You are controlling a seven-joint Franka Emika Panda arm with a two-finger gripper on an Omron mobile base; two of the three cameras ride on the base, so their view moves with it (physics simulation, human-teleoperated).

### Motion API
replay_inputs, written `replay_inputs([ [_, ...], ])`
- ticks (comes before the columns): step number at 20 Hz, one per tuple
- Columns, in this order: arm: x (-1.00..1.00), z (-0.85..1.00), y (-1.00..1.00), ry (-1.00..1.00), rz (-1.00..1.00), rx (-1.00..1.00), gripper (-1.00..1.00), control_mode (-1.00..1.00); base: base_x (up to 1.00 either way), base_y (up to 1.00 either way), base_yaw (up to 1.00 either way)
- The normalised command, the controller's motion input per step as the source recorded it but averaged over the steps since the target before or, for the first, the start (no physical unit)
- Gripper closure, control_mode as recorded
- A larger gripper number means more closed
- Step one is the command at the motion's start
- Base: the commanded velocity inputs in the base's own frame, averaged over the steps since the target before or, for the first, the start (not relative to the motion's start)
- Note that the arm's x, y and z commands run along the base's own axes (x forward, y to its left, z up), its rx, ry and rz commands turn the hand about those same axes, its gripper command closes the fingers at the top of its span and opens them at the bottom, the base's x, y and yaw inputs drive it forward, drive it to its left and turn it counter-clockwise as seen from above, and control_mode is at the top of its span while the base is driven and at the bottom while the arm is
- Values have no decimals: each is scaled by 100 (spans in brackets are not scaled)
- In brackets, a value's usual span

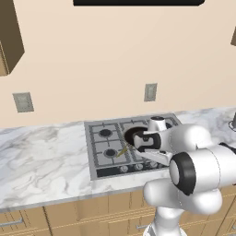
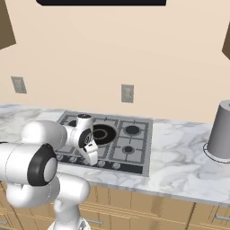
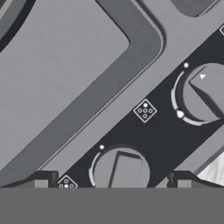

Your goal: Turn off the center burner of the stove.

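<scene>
The tool (image 3: 109, 183) hangs wide open astride a knob (image 3: 124, 170) on the stove (image 1: 99, 148) front edge, the center burner (image 2: 104, 134) behind; it should close squarely on the ridge, then twist.

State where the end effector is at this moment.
The end effector hangs low over the stove's front knob strip, its fingertips either side of one knob, just in front of the center burner.

Even, bright rendered light, soft shadows, sharp throughout, no glare.
</scene>
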Motion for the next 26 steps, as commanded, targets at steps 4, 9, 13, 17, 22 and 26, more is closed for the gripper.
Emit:
replay_inputs([
  [4,0,-12,-19,0,0,-1,-100,-100,0,0,0],
  [9,0,-13,-22,0,0,-1,-100,-100,0,0,0],
  [13,0,-2,-5,0,0,0,-100,-100,0,0,0],
  [17,0,-1,0,0,-1,0,100,-100,0,0,0],
  [22,0,-8,0,0,-3,0,100,-100,0,0,0],
  [26,-5,-17,0,0,-4,0,100,-100,0,0,0],
])
